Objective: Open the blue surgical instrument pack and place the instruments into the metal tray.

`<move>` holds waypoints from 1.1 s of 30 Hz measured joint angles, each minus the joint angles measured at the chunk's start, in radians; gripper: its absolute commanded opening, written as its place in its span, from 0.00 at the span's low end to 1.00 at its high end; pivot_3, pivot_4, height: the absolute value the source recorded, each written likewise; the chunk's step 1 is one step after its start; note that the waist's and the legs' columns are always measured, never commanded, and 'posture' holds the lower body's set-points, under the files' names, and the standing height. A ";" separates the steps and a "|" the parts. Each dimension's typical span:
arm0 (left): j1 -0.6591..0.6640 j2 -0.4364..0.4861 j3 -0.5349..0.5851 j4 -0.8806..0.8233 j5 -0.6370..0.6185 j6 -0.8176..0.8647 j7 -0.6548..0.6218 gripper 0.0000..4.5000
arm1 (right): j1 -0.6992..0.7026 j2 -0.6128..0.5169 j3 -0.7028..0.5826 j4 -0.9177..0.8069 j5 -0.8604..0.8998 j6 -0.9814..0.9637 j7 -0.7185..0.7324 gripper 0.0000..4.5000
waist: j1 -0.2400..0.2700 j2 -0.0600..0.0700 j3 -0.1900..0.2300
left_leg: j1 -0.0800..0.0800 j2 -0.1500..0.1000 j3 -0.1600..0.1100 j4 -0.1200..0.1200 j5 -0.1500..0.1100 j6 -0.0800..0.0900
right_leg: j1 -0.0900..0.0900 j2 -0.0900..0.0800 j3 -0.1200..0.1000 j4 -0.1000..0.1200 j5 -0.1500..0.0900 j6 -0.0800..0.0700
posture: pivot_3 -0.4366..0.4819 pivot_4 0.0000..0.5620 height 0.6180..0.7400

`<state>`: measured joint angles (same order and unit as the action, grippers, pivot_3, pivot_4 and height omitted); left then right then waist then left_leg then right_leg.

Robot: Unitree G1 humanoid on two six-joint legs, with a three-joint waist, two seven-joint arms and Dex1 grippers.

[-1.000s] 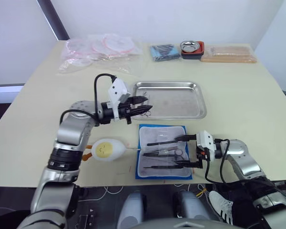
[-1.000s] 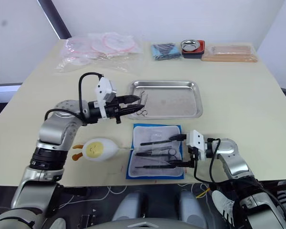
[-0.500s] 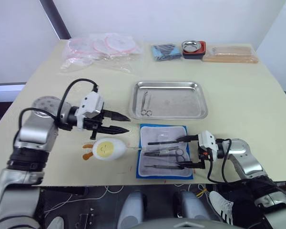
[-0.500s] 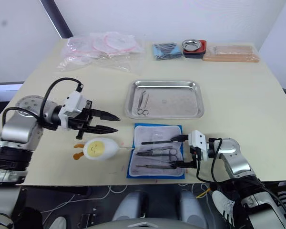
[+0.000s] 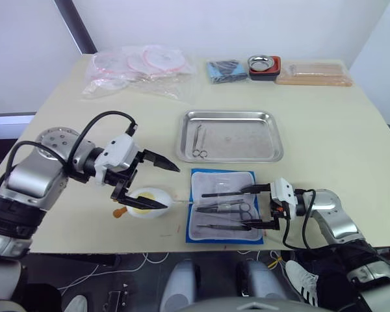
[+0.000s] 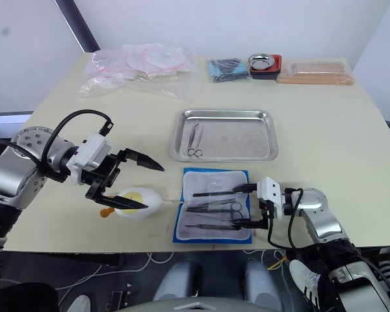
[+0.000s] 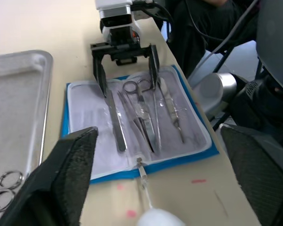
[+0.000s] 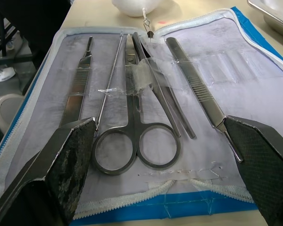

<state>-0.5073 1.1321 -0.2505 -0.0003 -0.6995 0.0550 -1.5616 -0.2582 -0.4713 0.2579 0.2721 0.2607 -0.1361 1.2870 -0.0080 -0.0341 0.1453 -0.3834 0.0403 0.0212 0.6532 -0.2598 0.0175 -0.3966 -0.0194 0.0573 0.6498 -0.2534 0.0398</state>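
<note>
My right gripper [image 5: 254, 207] spreads wide over the open blue surgical instrument pack [image 5: 223, 214]. I should lower squarely onto one of the instruments [image 8: 135, 117], pinching its shank. My left gripper [image 5: 157, 186] gapes empty.

A pale cream table [image 5: 65, 123] with a smooth matte top stands against a plain white wall [image 5: 247, 26]. A dark slanted bar [image 5: 75, 26] crosses the wall behind the table's far left corner. Below the table's near edge, cables [image 5: 143, 263] trail over dark floor.
</note>
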 measured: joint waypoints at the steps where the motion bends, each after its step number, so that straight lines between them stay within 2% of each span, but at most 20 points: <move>1: 0.000 0.000 0.000 0.000 -0.001 -0.002 0.000 0.98 | 0.000 0.000 0.000 0.000 0.000 0.000 0.000 1.00 | 0.000 0.000 0.000 | 0.000 0.000 0.000 0.000 0.000 0.000 | 0.000 0.000 0.000 0.000 0.000 0.000 | 0.48 0.27 1.00; 6: 0.000 -0.005 0.001 0.001 -0.002 -0.004 -0.001 0.98 | 0.000 0.000 0.000 0.000 0.000 -0.001 -0.002 1.00 | 0.000 0.000 0.000 | 0.000 -0.001 0.000 0.000 0.000 0.000 | 0.000 0.000 0.000 0.000 0.000 0.000 | 0.48 0.27 1.00; 13: 0.022 -0.048 0.004 0.005 0.065 0.047 -0.003 0.98 | -0.002 0.004 0.001 0.003 -0.002 -0.002 -0.008 1.00 | 0.000 0.000 0.000 | 0.001 -0.001 0.000 0.001 0.000 0.000 | 0.000 0.001 0.000 0.001 -0.001 0.001 | 0.48 0.27 1.00; 22: 0.042 -0.304 0.007 0.083 0.277 -0.020 0.119 0.98 | -0.004 0.006 0.001 0.012 -0.005 -0.003 -0.013 1.00 | 0.004 -0.002 -0.001 | 0.003 -0.001 0.001 0.002 0.000 0.000 | 0.002 0.002 0.001 0.005 0.001 -0.001 | 0.48 0.27 1.00; 24: 0.042 -0.337 0.006 0.104 0.313 -0.032 0.134 0.86 | -0.005 0.006 0.000 0.011 -0.006 -0.003 -0.017 1.00 | 0.003 -0.002 -0.001 | 0.003 -0.001 0.001 0.002 0.000 0.000 | 0.002 0.002 0.001 0.005 0.001 -0.001 | 0.48 0.27 1.00; 26: 0.041 -0.370 0.005 0.130 0.342 -0.051 0.144 0.81 | -0.005 0.006 0.001 0.011 -0.006 -0.003 -0.020 1.00 | 0.003 -0.002 -0.001 | 0.003 -0.001 0.001 0.002 0.000 0.000 | 0.002 0.001 0.001 0.005 0.001 -0.001 | 0.48 0.27 1.00; 27: 0.040 -0.382 0.003 0.142 0.354 -0.056 0.144 0.70 | -0.005 0.006 0.001 0.011 -0.007 -0.002 -0.021 1.00 | 0.003 -0.002 -0.001 | 0.003 -0.001 0.001 0.003 0.000 0.000 | 0.002 0.001 0.002 0.006 0.001 -0.001 | 0.48 0.27 1.00; 29: 0.037 -0.395 -0.001 0.161 0.373 -0.069 0.144 0.61 | -0.005 0.007 0.001 0.011 -0.008 -0.002 -0.023 1.00 | 0.003 -0.002 -0.001 | 0.003 -0.001 0.001 0.003 0.000 0.000 | 0.002 0.001 0.001 0.006 0.001 -0.001 | 0.48 0.27 1.00; 33: -0.001 -0.453 -0.034 0.237 0.442 -0.119 0.140 0.61 | -0.005 0.009 0.002 0.011 -0.009 -0.002 -0.030 1.00 | 0.001 -0.002 -0.001 | 0.003 -0.001 0.001 0.005 0.000 0.000 | 0.002 0.002 0.002 0.007 0.001 -0.001 | 0.48 0.27 1.00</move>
<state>-0.5083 0.6792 -0.2844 0.2364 -0.2574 -0.0639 -1.4218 -0.2632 -0.4625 0.2596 0.2828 0.2515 -0.1377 1.2570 -0.0070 -0.0359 0.1438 -0.3805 0.0388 0.0219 0.6578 -0.2597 0.0175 -0.3949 -0.0177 0.0589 0.6571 -0.2527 0.0388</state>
